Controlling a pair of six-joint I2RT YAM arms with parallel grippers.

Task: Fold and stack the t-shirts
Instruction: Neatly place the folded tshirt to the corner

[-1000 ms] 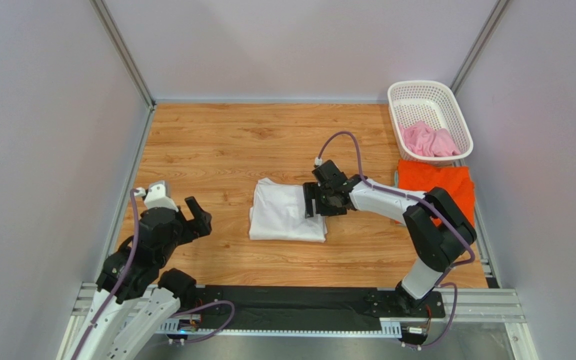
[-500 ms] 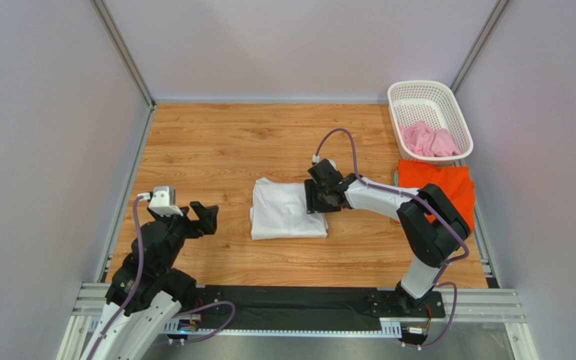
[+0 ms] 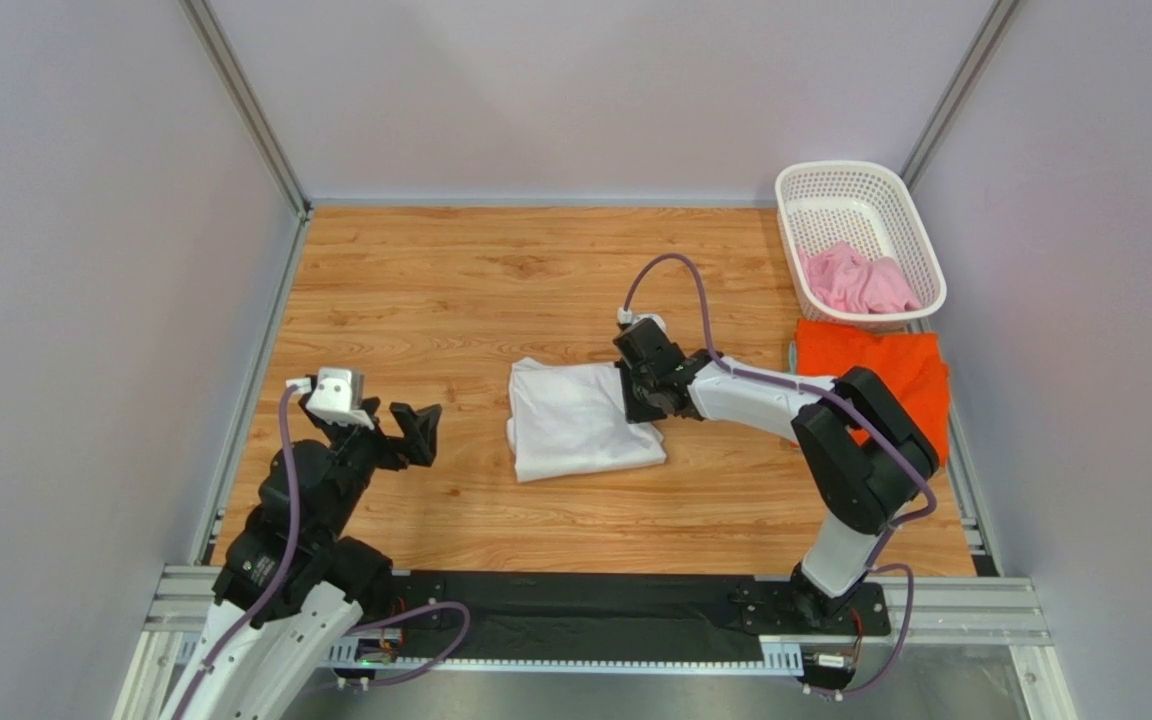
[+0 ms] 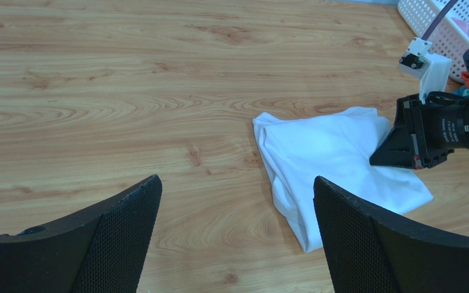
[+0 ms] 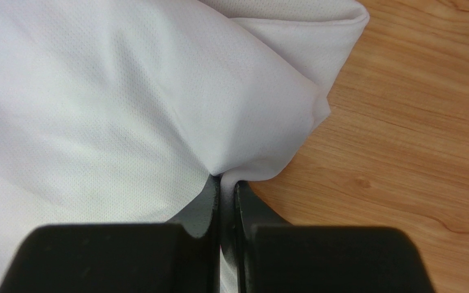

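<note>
A folded white t-shirt (image 3: 579,419) lies mid-table, also seen in the left wrist view (image 4: 335,159) and filling the right wrist view (image 5: 127,104). My right gripper (image 3: 642,396) (image 5: 226,183) is shut on the shirt's right edge, a pinch of white cloth bunched between its fingers. An orange t-shirt (image 3: 898,368) lies flat at the right edge. The pink t-shirt (image 3: 857,279) sits crumpled in the basket. My left gripper (image 3: 414,432) (image 4: 237,201) hangs open over bare wood, left of the white shirt, holding nothing.
A white lattice basket (image 3: 845,186) stands at the back right corner. Grey walls close in the wooden table (image 3: 432,285) on three sides. The right arm's purple cable (image 3: 672,278) arcs above the table behind the white shirt.
My right gripper closed on the white shirt's right edge and tugged it, so the shirt now lies skewed. The left gripper moved forward toward the shirt, staying open.
</note>
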